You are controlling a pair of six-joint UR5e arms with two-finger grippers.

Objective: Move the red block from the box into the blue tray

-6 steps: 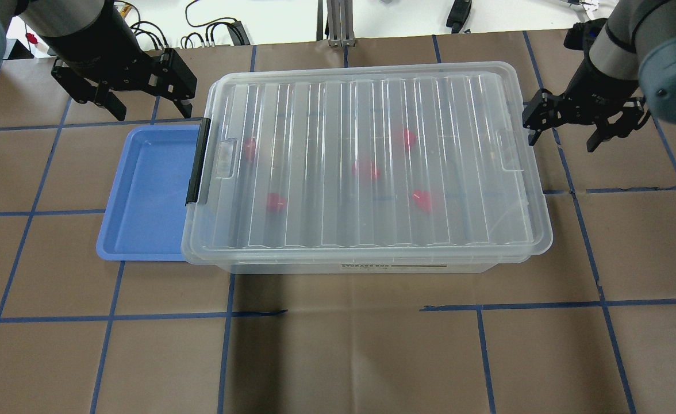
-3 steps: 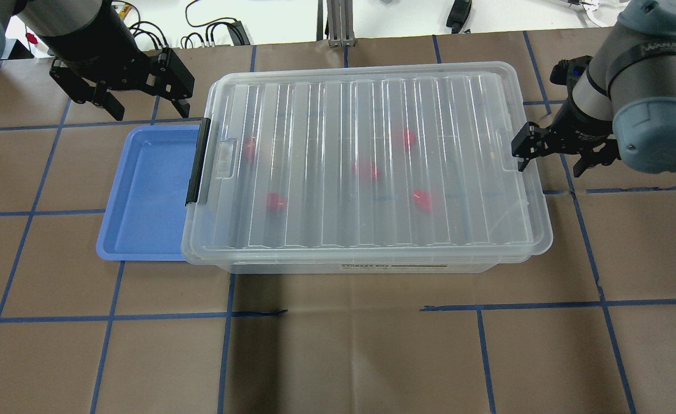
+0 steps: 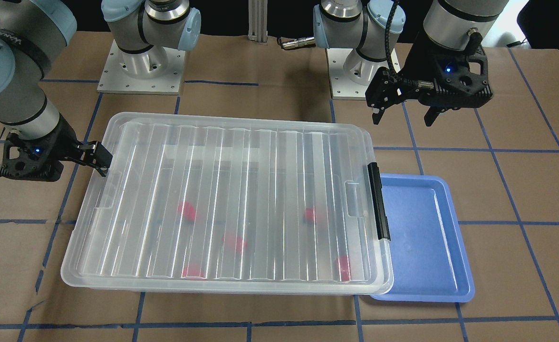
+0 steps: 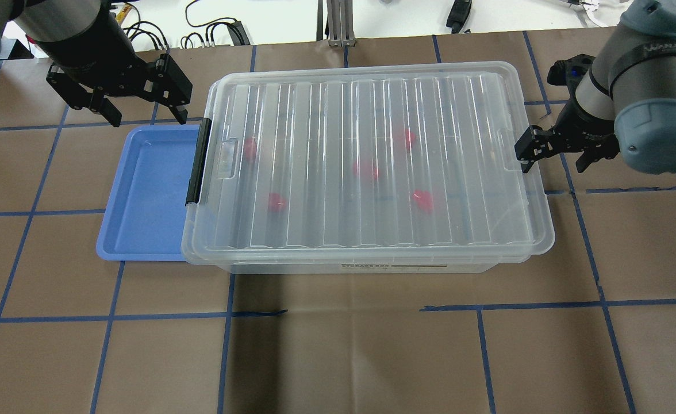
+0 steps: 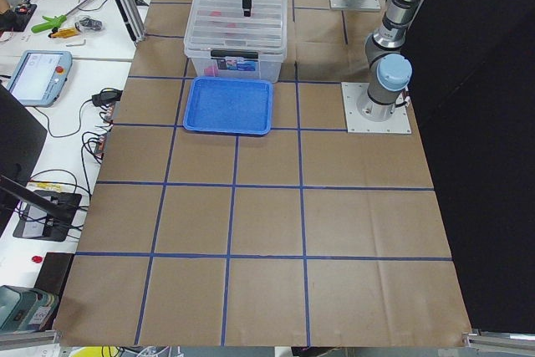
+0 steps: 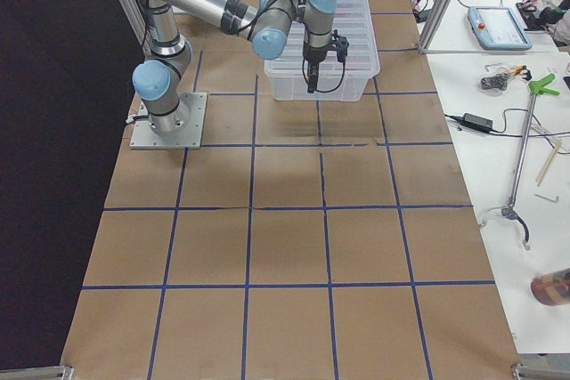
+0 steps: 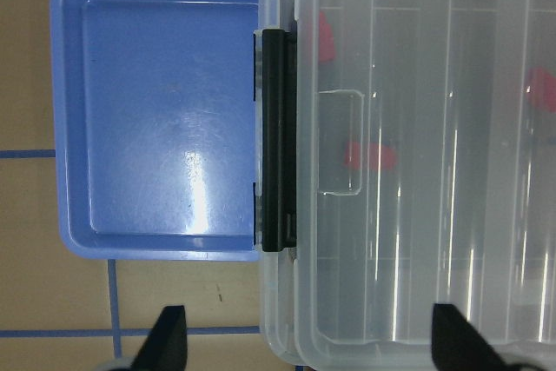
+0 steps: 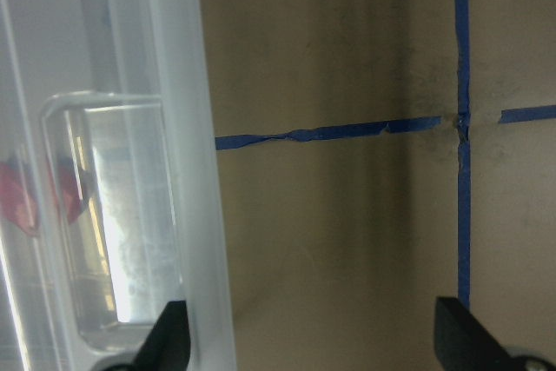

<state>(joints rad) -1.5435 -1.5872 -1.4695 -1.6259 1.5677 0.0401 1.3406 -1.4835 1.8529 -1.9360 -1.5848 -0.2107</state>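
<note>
The clear box stands mid-table with its ribbed lid on, also in the front view. Its black latch bar is on the left short side. Several red blocks show blurred through the lid. The blue tray lies empty at the box's left end, partly under the box's edge, and shows in the left wrist view. My left gripper is open and empty above the tray's far edge. My right gripper is open and empty at the box's right short side, one fingertip over the lid's rim.
The table is brown paper with a blue tape grid. Cables and an aluminium post sit along the far edge. The two arm bases stand behind the box in the front view.
My right gripper has moved in toward the box's right short side and turned. My left gripper has shifted slightly to the left, toward the tray's far edge. Box and blocks have not moved.
</note>
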